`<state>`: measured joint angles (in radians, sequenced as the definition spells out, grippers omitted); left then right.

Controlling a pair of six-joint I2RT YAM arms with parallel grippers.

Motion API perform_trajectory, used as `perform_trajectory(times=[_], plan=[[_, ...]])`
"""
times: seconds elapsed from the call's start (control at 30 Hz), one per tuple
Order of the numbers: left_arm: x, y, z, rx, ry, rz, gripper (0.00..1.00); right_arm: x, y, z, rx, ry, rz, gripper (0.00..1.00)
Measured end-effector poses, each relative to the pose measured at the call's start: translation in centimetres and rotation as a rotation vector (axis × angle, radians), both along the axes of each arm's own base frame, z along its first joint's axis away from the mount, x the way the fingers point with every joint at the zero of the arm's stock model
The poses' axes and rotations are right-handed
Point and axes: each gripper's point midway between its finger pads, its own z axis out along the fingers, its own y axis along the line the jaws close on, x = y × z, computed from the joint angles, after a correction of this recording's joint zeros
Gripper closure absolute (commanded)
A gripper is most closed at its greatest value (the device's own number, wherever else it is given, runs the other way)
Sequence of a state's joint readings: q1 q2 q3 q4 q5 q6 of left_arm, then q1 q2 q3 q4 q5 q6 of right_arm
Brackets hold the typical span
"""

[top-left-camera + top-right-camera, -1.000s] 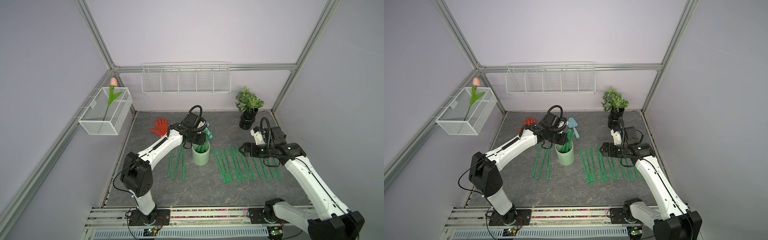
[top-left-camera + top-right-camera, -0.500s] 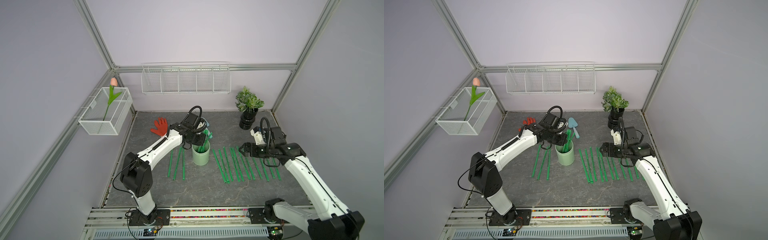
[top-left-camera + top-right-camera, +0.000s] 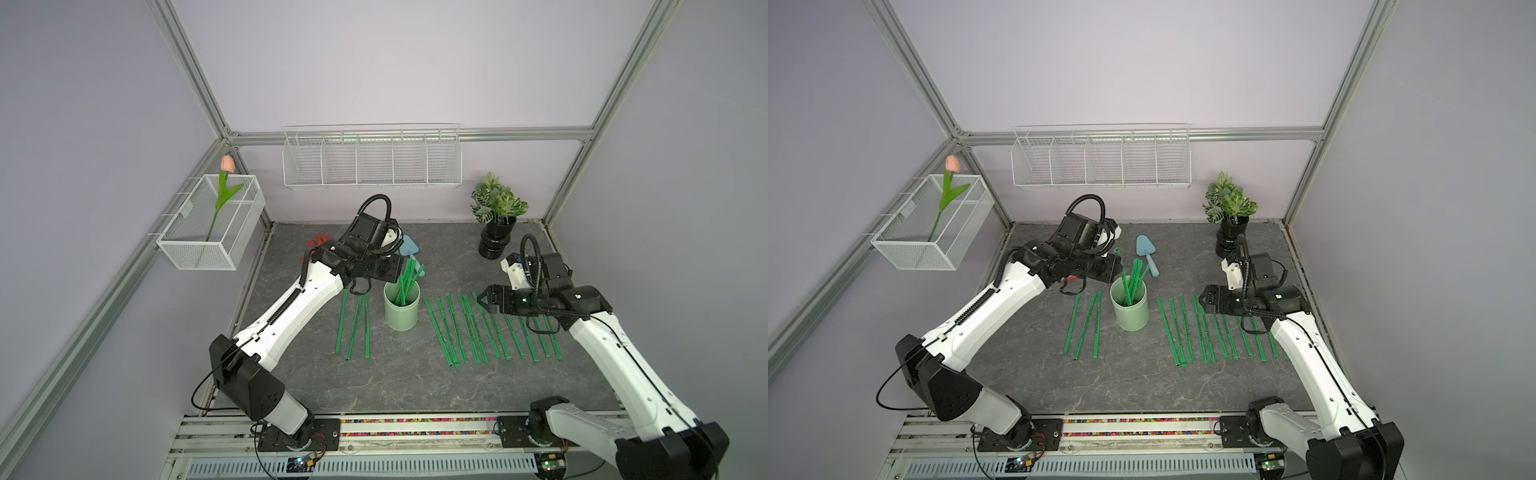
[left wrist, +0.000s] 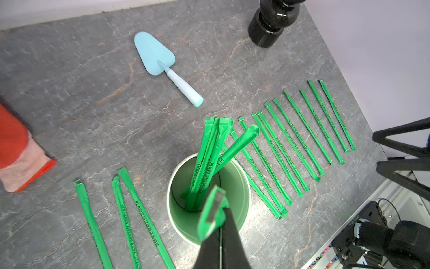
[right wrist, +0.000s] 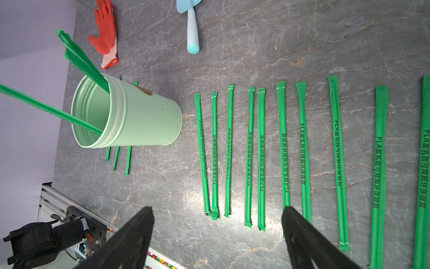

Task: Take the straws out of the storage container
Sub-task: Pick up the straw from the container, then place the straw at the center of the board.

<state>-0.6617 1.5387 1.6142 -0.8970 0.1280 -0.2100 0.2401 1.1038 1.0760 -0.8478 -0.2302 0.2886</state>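
A: Left end effector (image 4: 221, 223) first?
B: Pressed together, pinching one of the straws (image 4: 213, 207) near its top end. That straw's lower end sits inside the storage container (image 3: 401, 318). In both top views it's just left of ctr frame, right above the cup's rim.
A: Right end effector (image 5: 216, 209)?
B: Spread wide, nothing btwn the fingers. It hangs well above the straws laid out right of ctr.
A: Rest, big to small?
B: Grey stone-look counter (image 3: 374, 386) fills the lower-mid frame. Long white wire basket (image 3: 372, 160) sits on the back wall, upper ctr. Smaller mesh basket (image 3: 199, 253) is at upper left w/ a tulip (image 3: 227, 164) in it. Potted plant (image 3: 498, 203) stands at the counter's upper right corner. The storage container is upright at ctr, mint green, w/ approx. four more straws leaning in it. Red glove (image 5: 105, 30) and pale blue trowel (image 3: 1145, 247) lie above the cup in frame, toward the back wall.
A: Straws already out?
B: Three straws (image 3: 354, 326) lie side by side just left of the cup. A longer row of straws (image 3: 469, 328) lies flat to its right, roughly parallel, none touching the cup.
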Motion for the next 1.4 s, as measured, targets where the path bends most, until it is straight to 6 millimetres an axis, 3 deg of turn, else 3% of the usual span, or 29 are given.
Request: perform_trajectory(times=[0.2, 0.47, 0.6, 0.7, 1.03, 1.4], plan=[[-0.3, 2.3, 4.3, -0.004, -0.132, 0.062, 0.98, 0.1, 0.1, 0.4, 0.005, -0.009, 0.002, 0.11], [-1.5, 7.2, 14.9, -0.043, -0.385, 0.184, 0.98, 0.2, 0.1, 0.5, 0.006, -0.013, 0.003, 0.11], [-2.0, 9.7, 17.5, -0.023, -0.441, 0.246, 0.98, 0.1, 0.2, 0.6, 0.009, -0.012, 0.005, 0.11], [-1.4, 11.5, 16.6, 0.025, -0.41, 0.293, 0.98, 0.1, 0.3, 0.5, 0.014, -0.008, 0.01, 0.11], [1.8, 14.6, 7.8, 0.215, -0.107, 0.39, 0.98, 0.1, 0.4, 0.4, 0.016, -0.002, 0.016, 0.11], [2.7, 19.5, 0.3, 0.529, 0.142, 0.593, 1.0, 0.2, 0.4, 0.1, 0.015, 0.007, 0.016, 0.11]])
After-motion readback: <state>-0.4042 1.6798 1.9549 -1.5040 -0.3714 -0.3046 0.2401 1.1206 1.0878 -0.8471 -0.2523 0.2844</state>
